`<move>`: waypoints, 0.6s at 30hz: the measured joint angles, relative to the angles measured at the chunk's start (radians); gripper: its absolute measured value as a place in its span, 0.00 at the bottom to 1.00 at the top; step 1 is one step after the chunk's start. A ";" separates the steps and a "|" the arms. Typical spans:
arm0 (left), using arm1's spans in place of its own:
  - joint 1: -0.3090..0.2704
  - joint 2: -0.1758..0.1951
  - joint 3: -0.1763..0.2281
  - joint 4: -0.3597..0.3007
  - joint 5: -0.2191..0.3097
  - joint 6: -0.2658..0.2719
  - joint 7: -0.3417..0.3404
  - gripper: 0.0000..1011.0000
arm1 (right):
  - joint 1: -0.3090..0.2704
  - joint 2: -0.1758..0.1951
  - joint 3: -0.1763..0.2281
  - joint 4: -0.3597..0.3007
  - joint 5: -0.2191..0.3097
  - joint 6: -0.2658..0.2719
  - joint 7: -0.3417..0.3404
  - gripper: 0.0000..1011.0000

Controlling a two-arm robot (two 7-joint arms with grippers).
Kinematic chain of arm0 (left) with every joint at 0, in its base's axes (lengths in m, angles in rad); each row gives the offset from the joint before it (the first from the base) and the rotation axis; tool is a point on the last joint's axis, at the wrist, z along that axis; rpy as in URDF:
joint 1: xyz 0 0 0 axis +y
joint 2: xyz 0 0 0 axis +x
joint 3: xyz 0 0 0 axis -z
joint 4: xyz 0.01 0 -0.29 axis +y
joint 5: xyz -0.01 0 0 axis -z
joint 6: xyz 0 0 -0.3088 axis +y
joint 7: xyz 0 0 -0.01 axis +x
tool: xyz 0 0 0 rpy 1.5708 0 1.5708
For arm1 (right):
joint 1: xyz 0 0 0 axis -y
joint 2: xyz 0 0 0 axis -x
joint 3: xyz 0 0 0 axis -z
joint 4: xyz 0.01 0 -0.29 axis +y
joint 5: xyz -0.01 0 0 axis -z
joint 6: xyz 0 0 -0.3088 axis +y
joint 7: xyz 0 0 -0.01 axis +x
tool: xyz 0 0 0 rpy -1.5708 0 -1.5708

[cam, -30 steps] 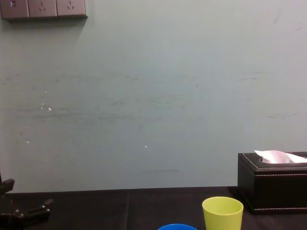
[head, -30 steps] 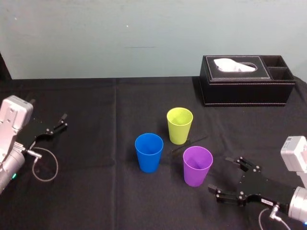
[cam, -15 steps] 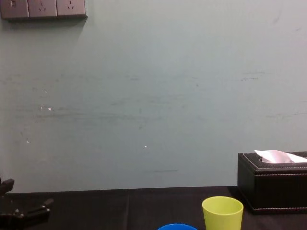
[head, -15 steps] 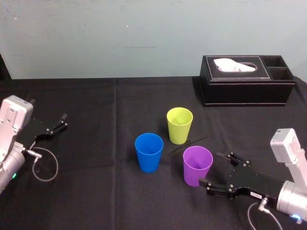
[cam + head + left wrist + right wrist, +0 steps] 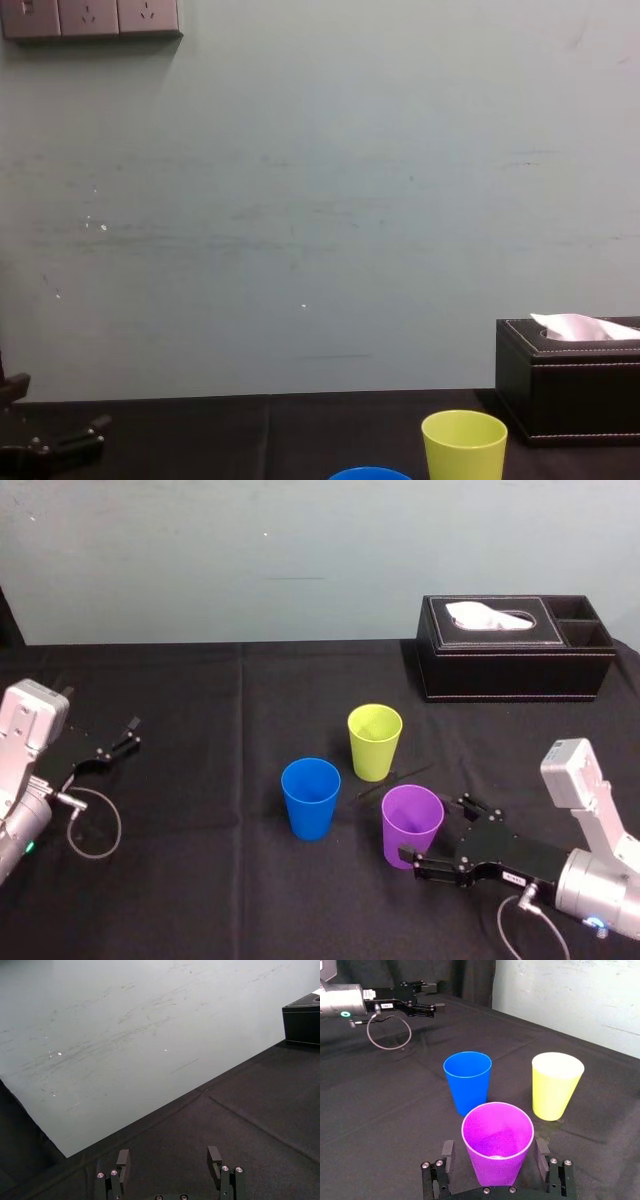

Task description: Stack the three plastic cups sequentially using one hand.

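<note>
Table carries blue cup, yellow-green cup, purple cup, tissue box.

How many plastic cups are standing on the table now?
3. The yellow-green cup stands farthest back, toward the tissue box; the blue cup front left of it; the purple cup front right, inside the open right gripper. None seems hidden. The left gripper idles far left.

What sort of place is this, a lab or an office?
Most likely a robotics test bench: a table under black cloth against a bare wall with sockets, three plastic cups laid out, the right end effector open around the purple cup, the left end effector parked at the table's left.
</note>
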 joint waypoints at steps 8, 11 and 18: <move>0.000 0.000 0.000 0.000 0.000 0.000 0.000 1.00 | 0.031 -0.023 -0.019 0.029 -0.007 0.008 -0.010 0.99; 0.000 0.000 0.000 0.000 0.000 0.000 0.000 1.00 | 0.045 -0.033 -0.027 0.042 -0.010 0.010 -0.014 0.99; 0.000 0.000 0.000 0.000 0.000 0.000 0.000 1.00 | 0.064 -0.047 -0.038 0.059 -0.017 0.015 -0.021 0.99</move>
